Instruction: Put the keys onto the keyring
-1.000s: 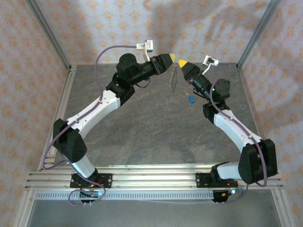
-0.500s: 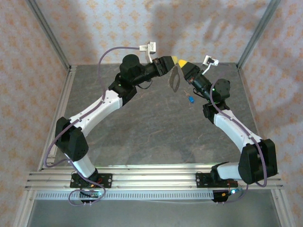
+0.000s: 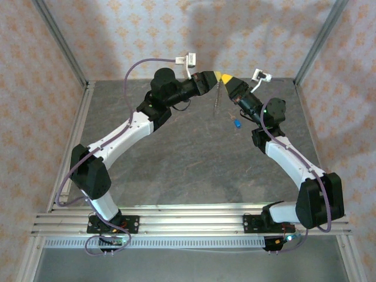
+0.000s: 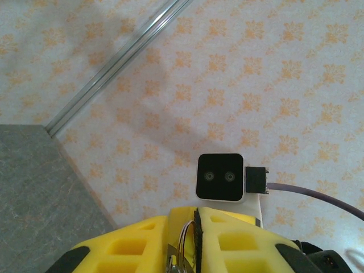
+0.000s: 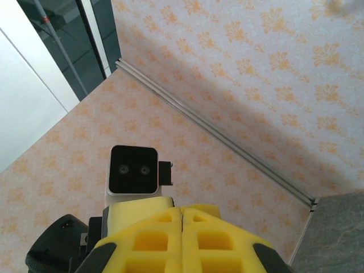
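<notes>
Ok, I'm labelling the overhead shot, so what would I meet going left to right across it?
In order: left arm's elbow → left wrist camera → keyring → blue key → right wrist camera → right arm's elbow.

Grey stone-look table (image 3: pixel 176 164) carries one blue key (image 3: pixel 236 124) (apparently lying flat).

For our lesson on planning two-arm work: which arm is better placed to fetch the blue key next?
Right, probably. The blue key lies on the table close to the right gripper, and the left gripper has the keyring between its fingers, so it can hold that.
</notes>
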Tool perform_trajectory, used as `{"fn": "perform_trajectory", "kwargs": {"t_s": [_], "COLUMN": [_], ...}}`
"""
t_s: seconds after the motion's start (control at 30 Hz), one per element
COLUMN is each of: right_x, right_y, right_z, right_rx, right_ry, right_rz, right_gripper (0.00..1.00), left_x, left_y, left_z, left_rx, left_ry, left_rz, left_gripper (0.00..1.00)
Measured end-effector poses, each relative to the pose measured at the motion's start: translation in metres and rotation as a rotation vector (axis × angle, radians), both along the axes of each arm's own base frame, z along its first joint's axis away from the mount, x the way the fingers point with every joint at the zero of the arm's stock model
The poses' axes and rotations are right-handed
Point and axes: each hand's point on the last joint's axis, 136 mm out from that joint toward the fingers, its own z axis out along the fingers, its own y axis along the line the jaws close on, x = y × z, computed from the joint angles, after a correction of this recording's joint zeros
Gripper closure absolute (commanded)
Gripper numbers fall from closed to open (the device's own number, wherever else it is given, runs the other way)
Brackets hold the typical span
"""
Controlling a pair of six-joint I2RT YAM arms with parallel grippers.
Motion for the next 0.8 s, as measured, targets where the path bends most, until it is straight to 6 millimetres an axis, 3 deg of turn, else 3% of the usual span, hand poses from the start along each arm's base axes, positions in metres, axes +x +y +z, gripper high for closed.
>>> {"fn": "perform_trajectory", "kwargs": {"t_s": [0.17,0.23,0.27,0.33,0.43,0.63,0.8], "right_x": [0.001,0.001,0.001,0.002,0.001,-0.012,-0.028], "right_y": [-0.001,-0.001,-0.001,-0.003,-0.016,-0.064,-0.061], "right_z": [-0.001,-0.001,-0.001,-0.003,-0.007,0.000,0.003], "right_rx": [0.001,0.002,0.002,-0.003,-0.017,-0.031,-0.080], "right_ry": [0.003,0.004,0.004,0.014,0.038,0.043,0.028], "right_rz": [-0.004,-0.007,-0.007,-0.014,-0.044,-0.160,-0.135], "right_gripper": [1.00,1.00,0.97,0.81,0.72,0.72,0.73], "left_x": [-0.002,-0.002,-0.002,-0.002,-0.004,-0.010,-0.017], "left_y": [-0.001,-0.001,-0.001,-0.002,-0.004,-0.015,-0.021], "left_z": [0.002,0.002,0.002,0.001,0.000,0.012,0.026], "left_rx": [-0.001,-0.001,0.002,0.013,0.044,0.122,0.190], "left_ry": [-0.005,-0.007,-0.010,-0.012,-0.016,-0.076,-0.149], "left_rz": [-0.005,-0.005,-0.004,-0.004,-0.019,-0.110,-0.206], "left_gripper": [1.00,1.00,1.00,1.00,1.00,1.00,1.00]}}
